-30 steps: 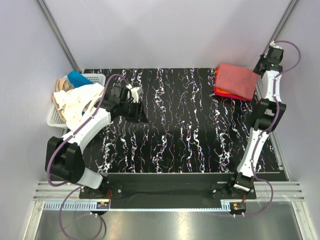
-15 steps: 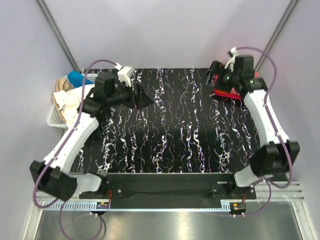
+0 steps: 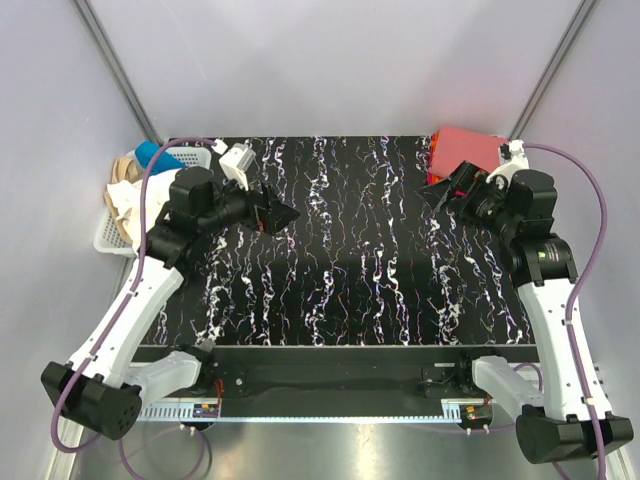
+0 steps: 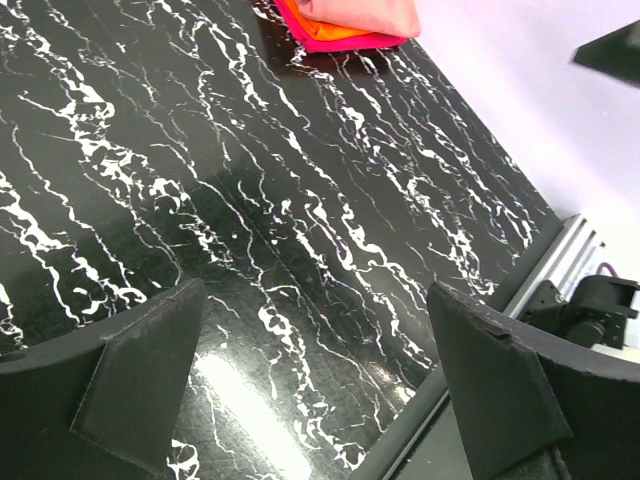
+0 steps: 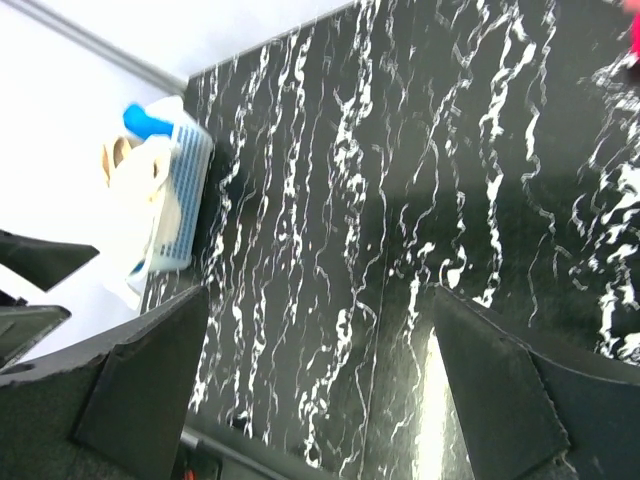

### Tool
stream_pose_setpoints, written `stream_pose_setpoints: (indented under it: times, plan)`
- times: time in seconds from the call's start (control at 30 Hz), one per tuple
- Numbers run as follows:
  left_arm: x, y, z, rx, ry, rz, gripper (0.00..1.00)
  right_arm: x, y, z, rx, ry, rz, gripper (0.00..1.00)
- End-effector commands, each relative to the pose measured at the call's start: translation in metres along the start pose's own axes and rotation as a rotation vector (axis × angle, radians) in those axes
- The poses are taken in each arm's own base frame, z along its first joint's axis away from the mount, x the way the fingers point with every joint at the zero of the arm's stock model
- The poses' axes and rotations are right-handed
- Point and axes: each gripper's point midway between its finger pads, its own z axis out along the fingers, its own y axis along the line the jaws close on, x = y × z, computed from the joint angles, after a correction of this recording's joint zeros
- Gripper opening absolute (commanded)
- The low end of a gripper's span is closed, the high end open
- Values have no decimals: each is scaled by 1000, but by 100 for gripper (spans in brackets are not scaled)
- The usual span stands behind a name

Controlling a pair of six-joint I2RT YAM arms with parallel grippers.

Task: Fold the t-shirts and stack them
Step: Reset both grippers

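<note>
A folded stack of t-shirts lies at the table's back right corner, a salmon-pink one (image 3: 468,147) on top. The left wrist view shows the pink (image 4: 365,14), orange (image 4: 318,29) and magenta (image 4: 345,43) layers. Cream-white (image 3: 125,207), tan (image 3: 121,168) and blue (image 3: 151,154) tees are heaped in a white basket (image 3: 188,157) at the left. My left gripper (image 3: 276,213) (image 4: 320,375) hangs open over the table's left half, nothing between its fingers. My right gripper (image 3: 443,191) (image 5: 320,375) hangs open just in front of the stack, hiding its near edge.
The black marbled table (image 3: 350,260) spreads between both grippers. The basket (image 5: 186,205) with cream cloth (image 5: 140,185) shows far off in the right wrist view. A metal rail (image 4: 560,262) runs along the table's near edge. Grey walls close in behind and at both sides.
The right arm swung in over the table and both grippers opened. The left one rose straight up; the right one came off the stack toward the middle.
</note>
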Motion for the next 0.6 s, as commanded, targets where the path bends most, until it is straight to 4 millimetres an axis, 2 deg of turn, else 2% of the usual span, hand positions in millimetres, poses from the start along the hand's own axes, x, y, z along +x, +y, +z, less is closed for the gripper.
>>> stream_pose_setpoints:
  times: [0.0,0.57]
  plan:
    - [-21,-3,-6,-7,-94,76,99,-14,-1,0,16,-70,-19,100]
    - [-23,-7,-7,11,-106,78,99,-9,-2,2,7,-49,-16,100]
